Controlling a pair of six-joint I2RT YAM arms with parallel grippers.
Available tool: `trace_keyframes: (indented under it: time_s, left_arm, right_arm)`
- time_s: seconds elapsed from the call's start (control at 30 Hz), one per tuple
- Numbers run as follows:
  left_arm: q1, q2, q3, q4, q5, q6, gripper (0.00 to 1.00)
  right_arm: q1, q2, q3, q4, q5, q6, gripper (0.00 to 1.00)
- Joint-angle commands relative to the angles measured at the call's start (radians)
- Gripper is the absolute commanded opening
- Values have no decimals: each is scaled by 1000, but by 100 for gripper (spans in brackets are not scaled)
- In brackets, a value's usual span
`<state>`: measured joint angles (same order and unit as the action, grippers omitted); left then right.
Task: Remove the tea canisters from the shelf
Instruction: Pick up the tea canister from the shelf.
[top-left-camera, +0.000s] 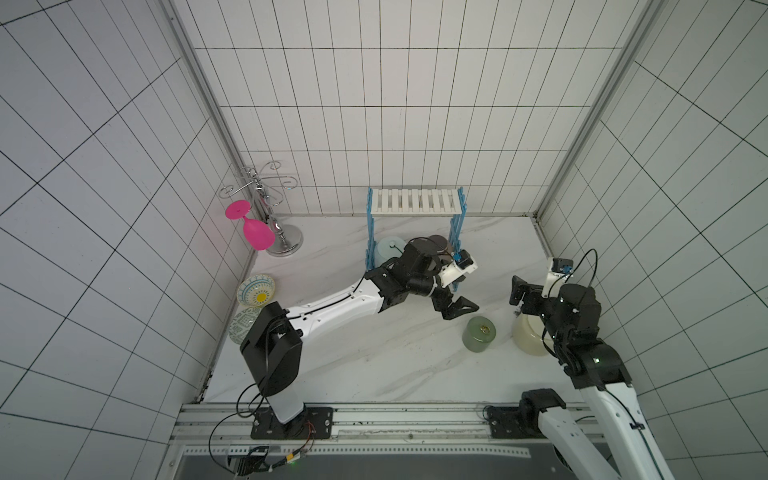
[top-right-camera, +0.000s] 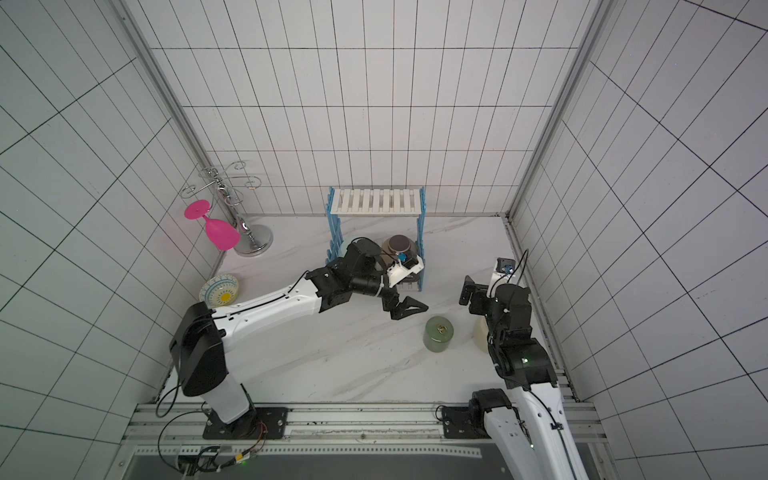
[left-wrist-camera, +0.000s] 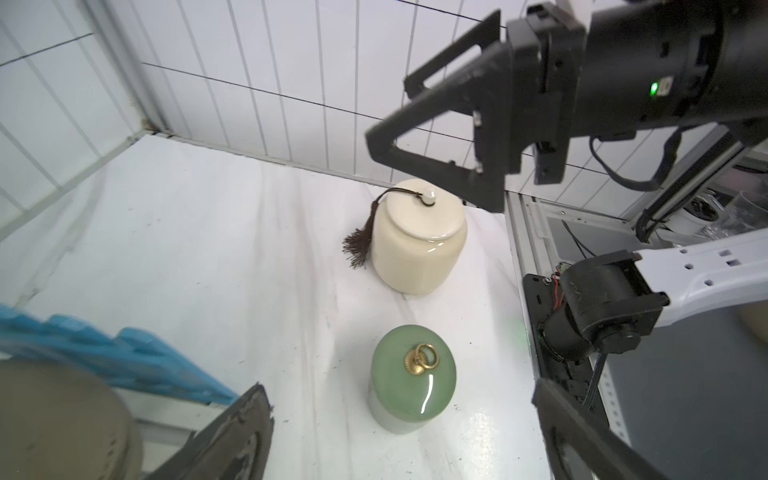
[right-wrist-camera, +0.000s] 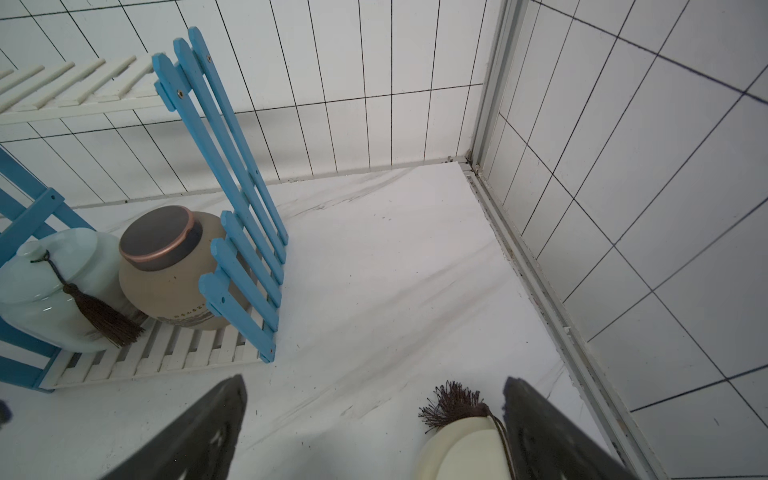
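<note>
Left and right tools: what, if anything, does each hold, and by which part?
Nothing: left tool and right tool stand open, the right above the cream canister without gripping it.

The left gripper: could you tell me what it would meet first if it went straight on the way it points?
Most likely the green canister, which stands ahead of the open left gripper; the cream canister stands farther along. Depth is hard to judge.

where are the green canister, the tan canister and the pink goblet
green canister (left-wrist-camera: 399, 386), left wrist view, on its domed lid
tan canister (right-wrist-camera: 162, 286), right wrist view, on its rounded body
pink goblet (top-left-camera: 257, 235), in a top view, on its bowl
</note>
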<state>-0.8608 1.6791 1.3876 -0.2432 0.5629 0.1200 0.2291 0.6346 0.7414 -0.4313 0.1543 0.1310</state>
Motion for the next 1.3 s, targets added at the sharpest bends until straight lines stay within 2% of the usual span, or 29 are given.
trace_keyframes:
  time_s: [0.0, 0.33, 0.57, 0.77, 0.93, 1.27]
  left_arm:
    - [44, -52, 15, -93, -62, -56, 99]
    - [189, -191, 24, -292, -126, -40, 99]
    - [233, -304, -31, -450, -202, 35, 98]
    - [416, -391, -189, -311, -43, -115, 99]
    - [466, -421, -222, -301, -106, -73, 99]
    - [612, -482, -300, -233, -77, -118, 99]
  right_arm:
    - [0, 36, 86, -41, -56, -1, 99]
    - [14, 235, 282, -155, -194, 37, 97]
    - [135, 419, 446, -242, -173, 42, 96]
    - [229, 566, 537, -242, -152, 62, 96]
    - [306, 686, 615, -221, -108, 64, 95]
    - [371, 931, 807, -240, -59, 70, 95]
